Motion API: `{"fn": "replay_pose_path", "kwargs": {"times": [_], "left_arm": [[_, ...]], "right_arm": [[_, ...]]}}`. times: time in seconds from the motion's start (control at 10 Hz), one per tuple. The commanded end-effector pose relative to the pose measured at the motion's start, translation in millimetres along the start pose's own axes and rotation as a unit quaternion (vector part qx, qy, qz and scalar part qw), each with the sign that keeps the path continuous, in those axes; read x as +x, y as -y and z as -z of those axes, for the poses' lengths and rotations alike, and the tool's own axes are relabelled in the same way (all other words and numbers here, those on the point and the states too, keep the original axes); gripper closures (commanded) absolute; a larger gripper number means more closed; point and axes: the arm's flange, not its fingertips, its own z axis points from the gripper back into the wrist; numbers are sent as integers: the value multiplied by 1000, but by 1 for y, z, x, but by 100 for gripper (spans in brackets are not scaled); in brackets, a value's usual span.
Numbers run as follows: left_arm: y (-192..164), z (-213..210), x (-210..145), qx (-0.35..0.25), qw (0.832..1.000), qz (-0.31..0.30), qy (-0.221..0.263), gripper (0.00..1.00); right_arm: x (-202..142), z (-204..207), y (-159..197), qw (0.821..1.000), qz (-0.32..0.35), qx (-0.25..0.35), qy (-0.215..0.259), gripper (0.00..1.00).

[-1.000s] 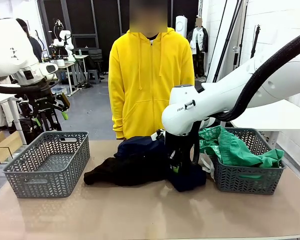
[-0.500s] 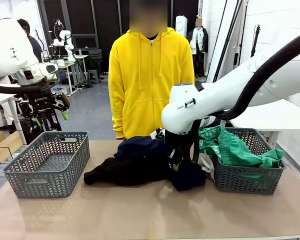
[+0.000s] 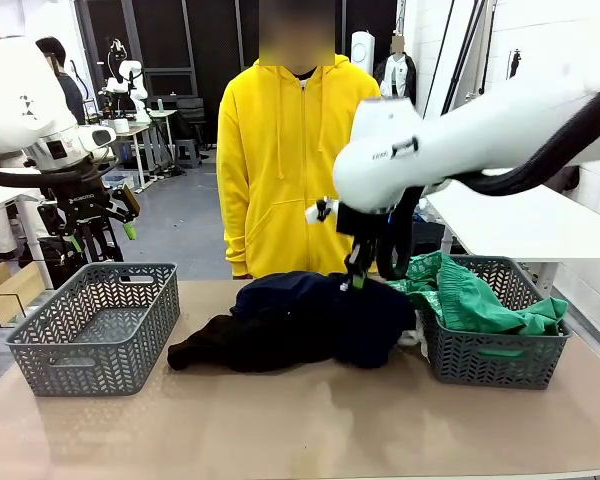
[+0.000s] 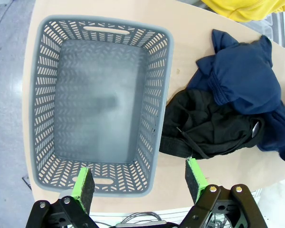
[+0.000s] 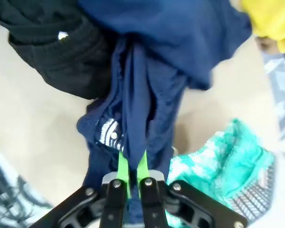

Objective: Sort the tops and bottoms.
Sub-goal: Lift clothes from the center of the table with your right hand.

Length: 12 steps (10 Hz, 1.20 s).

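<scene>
A pile of dark garments lies mid-table: a navy one (image 3: pixel 280 295) (image 4: pixel 242 78) on top and a black one (image 3: pixel 220 345) (image 4: pixel 209 128) toward the left. My right gripper (image 3: pixel 358 275) (image 5: pixel 133 168) hangs above the pile's right end, shut on a fold of a navy garment (image 5: pixel 142 95) (image 3: pixel 375 320), which is pulled up into a peak. A bright green garment (image 3: pixel 470 300) (image 5: pixel 218 156) lies in the right grey basket (image 3: pixel 490 360). My left gripper (image 3: pixel 102 237) (image 4: pixel 138 178) stands open high over the left grey basket (image 3: pixel 90 270) (image 4: pixel 156 95), holding nothing.
A person in a yellow hoodie (image 3: pixel 300 160) stands at the far edge behind the pile, hands out of sight. The left basket holds nothing. Bare tabletop (image 3: pixel 300 420) runs along the near side.
My right gripper closed on the navy cloth at the pile's right end and rose, drawing the fabric up with it. The left arm has not moved.
</scene>
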Motion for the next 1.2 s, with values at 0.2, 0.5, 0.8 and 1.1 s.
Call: {"fn": "replay_pose_path", "kwargs": {"times": [0.2,0.5,0.8,1.1], "left_arm": [[0,-1,-1,6,1000,-9,6,0],[0,-1,-1,6,1000,-9,6,0],[0,-1,-1,6,1000,-9,6,0],[0,-1,-1,6,1000,-9,6,0]], "right_arm": [[30,-120,-9,992,-48,-95,64,100],[61,-208,-12,982,-55,-138,114,100],[77,-295,-32,971,-26,-192,143,100],[91,-360,-62,964,-18,-210,161,100]]}}
